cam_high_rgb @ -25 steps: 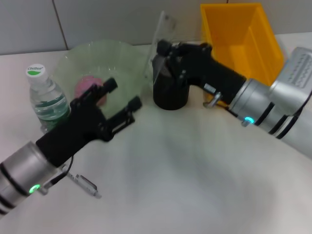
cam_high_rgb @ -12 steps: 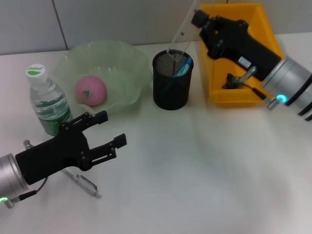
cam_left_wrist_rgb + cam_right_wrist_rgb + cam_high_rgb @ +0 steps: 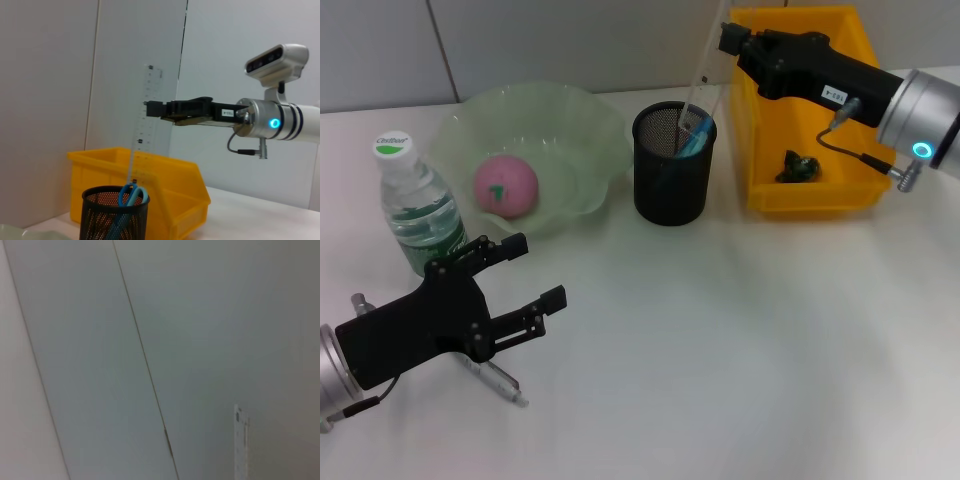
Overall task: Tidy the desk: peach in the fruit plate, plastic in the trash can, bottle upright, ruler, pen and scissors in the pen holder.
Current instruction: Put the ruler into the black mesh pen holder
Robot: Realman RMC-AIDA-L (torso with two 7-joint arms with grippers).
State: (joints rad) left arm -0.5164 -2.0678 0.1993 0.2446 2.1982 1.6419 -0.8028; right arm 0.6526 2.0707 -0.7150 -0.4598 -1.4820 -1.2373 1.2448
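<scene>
- Head view: left gripper [image 3: 534,272] low over the desk, fingers spread, holding nothing; pen [image 3: 492,377] on the desk under it. Water bottle [image 3: 416,208] upright beside the fruit plate [image 3: 588,120], peach [image 3: 505,185] inside. Right gripper [image 3: 731,40] above the yellow bin [image 3: 825,188], holding the clear ruler [image 3: 701,68] over the mesh pen holder [image 3: 671,180]
- Left wrist view: ruler [image 3: 142,131] upright over the holder [image 3: 115,215] with blue scissors [image 3: 129,196]; right gripper [image 3: 152,108] gripping the ruler's upper part
- Right wrist view: wall and ruler tip [image 3: 242,443] only
</scene>
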